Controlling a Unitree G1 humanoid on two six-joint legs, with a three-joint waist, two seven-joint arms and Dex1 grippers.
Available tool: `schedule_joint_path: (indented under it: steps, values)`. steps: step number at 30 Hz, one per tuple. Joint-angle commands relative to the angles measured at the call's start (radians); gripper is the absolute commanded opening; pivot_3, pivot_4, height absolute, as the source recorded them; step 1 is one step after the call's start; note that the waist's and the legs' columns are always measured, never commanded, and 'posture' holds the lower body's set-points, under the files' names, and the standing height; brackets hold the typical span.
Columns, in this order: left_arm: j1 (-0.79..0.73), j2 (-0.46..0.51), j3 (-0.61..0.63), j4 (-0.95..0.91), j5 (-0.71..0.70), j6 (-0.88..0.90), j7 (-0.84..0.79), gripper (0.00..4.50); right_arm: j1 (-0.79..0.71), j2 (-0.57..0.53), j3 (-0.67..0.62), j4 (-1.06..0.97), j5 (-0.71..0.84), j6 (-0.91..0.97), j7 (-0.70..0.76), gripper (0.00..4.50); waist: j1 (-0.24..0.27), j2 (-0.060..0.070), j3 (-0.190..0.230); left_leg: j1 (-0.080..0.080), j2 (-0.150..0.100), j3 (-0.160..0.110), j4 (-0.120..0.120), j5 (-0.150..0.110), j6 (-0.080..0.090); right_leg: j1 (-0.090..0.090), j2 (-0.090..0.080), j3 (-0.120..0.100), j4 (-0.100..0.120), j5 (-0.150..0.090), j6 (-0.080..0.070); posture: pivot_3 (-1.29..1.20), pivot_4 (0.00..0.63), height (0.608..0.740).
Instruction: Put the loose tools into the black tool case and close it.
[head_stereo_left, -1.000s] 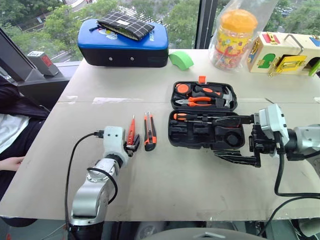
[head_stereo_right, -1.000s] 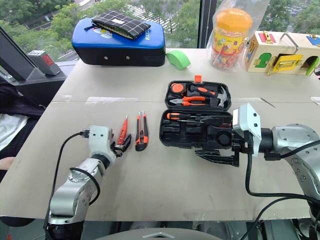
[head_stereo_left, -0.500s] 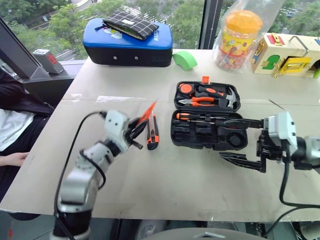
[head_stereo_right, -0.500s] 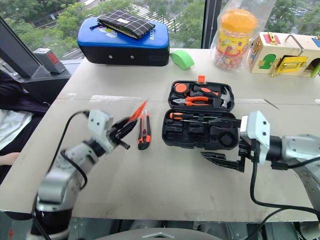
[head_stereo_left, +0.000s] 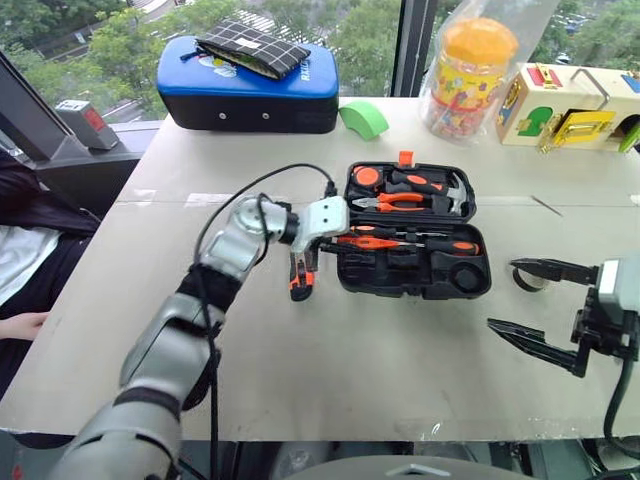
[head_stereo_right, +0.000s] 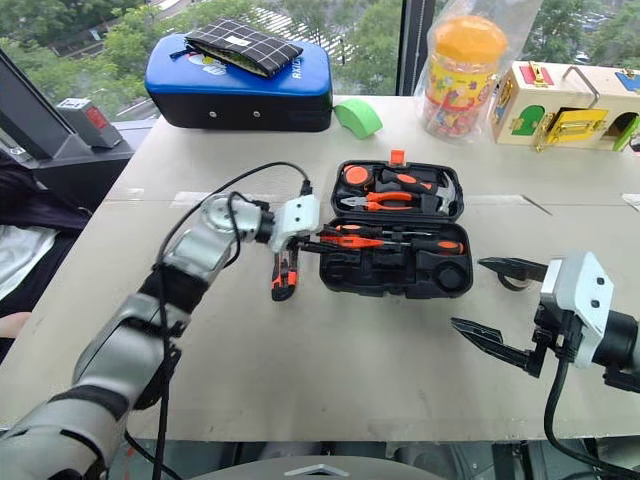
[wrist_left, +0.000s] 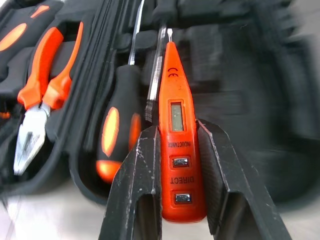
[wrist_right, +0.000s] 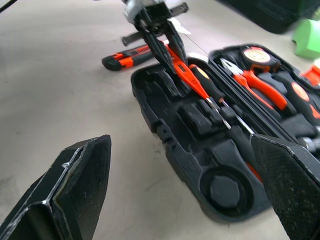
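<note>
Your left gripper (wrist_left: 180, 165) is clamped on the small all-orange voltage tester (wrist_left: 176, 125), which it holds over the left end of the black tool case (head_stereo_left: 414, 232), its long axis running left to right along the case's near half with the tip pointing right. That lie is what the coming move turns on: the free recess sits just below and slightly nearer than the tool, so it should only need lowering, not turning. Your right gripper (head_stereo_right: 495, 310) hangs well to the right of the case, jaws wide apart and empty, so the left arm is plainly the nearer one. Count what you have: two black-and-orange screwdrivers (head_stereo_left: 420, 243) already lying in the case, one orange voltage tester in the grip, one utility knife (head_stereo_left: 301, 280) still on the table just left of the case, and one dark roll, probably the tape (head_stereo_left: 527, 278), partly hidden beside the right gripper.
</note>
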Motion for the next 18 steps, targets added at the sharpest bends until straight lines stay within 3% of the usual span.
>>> schedule_joint_path:
  steps: [1, 6, 18]
  values:
    - [-0.062, -0.027, -0.014, 0.12, 0.039, -0.106, -0.077, 0.44, 0.046, 0.021, -0.041, -0.053, 0.008, -0.017, -0.016, 4.5, 0.001, 0.0, 0.0, 0.0, 0.0, -0.001, 0.0, 0.0, 0.0, 0.0, 0.001, -0.001, 0.0, 0.0, 0.0, 0.0, 0.15, 0.74]
    - [-0.088, -0.063, 0.0, 0.187, 0.061, -0.136, -0.097, 0.44, 0.083, 0.039, -0.049, -0.067, -0.001, -0.028, -0.039, 4.5, 0.008, -0.001, 0.0, 0.0, 0.001, -0.002, 0.003, -0.001, 0.001, 0.0, 0.001, -0.001, 0.003, 0.0, 0.0, 0.0, 0.15, 0.74]
    - [-0.051, -0.066, -0.006, 0.142, 0.108, -0.111, -0.098, 0.44, 0.082, 0.036, -0.029, -0.068, -0.006, -0.037, -0.071, 4.5, 0.008, -0.001, 0.0, 0.001, 0.002, -0.004, 0.005, -0.001, 0.001, 0.0, 0.003, -0.001, 0.009, -0.001, 0.001, 0.0, 0.15, 0.74]
